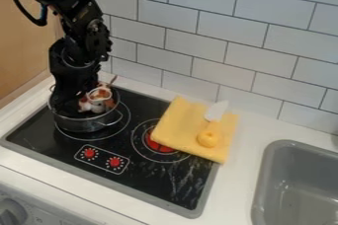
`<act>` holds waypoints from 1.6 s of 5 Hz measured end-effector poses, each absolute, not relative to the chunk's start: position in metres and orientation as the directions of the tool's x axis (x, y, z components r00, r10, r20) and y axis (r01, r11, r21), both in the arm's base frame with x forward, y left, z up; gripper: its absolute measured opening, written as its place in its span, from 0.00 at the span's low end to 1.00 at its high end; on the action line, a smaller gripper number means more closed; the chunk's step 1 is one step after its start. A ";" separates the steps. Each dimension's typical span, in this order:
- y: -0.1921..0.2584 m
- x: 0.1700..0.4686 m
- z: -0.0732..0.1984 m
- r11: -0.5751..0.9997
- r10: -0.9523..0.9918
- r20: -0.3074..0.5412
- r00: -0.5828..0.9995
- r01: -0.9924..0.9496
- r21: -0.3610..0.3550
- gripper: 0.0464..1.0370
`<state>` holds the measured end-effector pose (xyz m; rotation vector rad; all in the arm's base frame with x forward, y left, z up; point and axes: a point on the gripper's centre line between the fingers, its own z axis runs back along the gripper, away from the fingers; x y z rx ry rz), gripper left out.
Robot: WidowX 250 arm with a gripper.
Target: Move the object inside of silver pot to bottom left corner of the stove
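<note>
At the stove's back left, my gripper [69, 104] hangs down into the silver pot [84, 124], near the pot's left side. A small white object with reddish-brown patches [98, 100] is in the pot, just right of the gripper and seemingly against it. I cannot tell whether it is held, as the gripper's lower part is hidden by its own body and the pot. The pot rests on the left burner of the black stove [39, 131], whose bottom left corner lies in front of the pot.
A folded yellow cloth [180, 125] lies over the stove's right edge, with a yellow round object [208, 138] and a white-bladed item [216, 111] on it. The grey sink [290, 184] is at the right. A tiled wall [198, 36] rises behind.
</note>
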<state>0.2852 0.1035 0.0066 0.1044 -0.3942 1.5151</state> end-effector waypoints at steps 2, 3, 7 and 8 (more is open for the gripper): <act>0.100 0.285 0.008 0.075 0.954 0.299 0.019 -0.981 -0.177 0.50; 0.100 0.289 0.025 0.094 0.951 0.308 0.023 -0.971 -0.220 0.50; 0.041 0.263 0.082 0.319 0.912 0.364 0.190 -0.886 -0.338 0.50; 0.010 0.250 0.080 0.409 0.889 0.358 0.287 -0.848 -0.336 0.50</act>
